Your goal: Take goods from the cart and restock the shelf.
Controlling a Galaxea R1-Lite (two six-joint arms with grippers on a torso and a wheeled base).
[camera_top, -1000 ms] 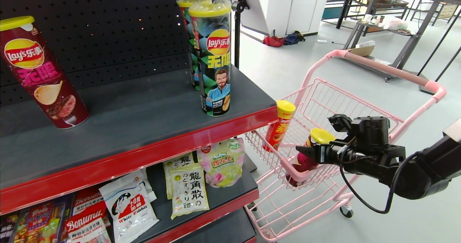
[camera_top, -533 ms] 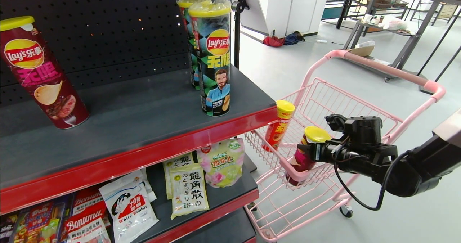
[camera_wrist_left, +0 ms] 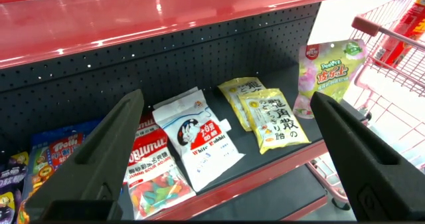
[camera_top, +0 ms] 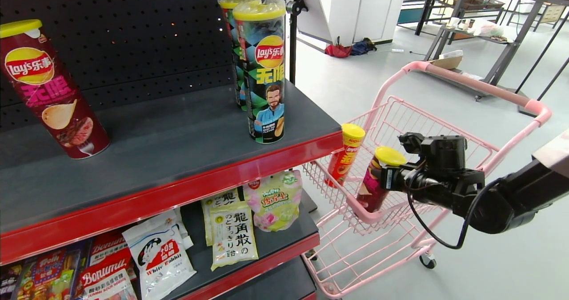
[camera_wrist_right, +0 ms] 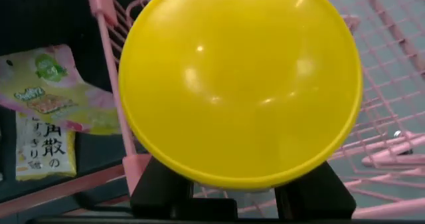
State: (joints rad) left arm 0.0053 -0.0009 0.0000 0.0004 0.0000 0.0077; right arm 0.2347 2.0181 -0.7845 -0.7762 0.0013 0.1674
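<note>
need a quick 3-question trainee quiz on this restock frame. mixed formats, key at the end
1. Multiple choice: the right jaws are clamped on which item? A) purple can with yellow lid B) green candy bag C) cart handle
2. True or false: the left jaws hold a snack bag.
3. Count: how many cans stand on the top shelf in the head view?
Key: 1 A. 2 False, they are open and empty. 3 Three: a maroon can and two dark patterned cans.
</note>
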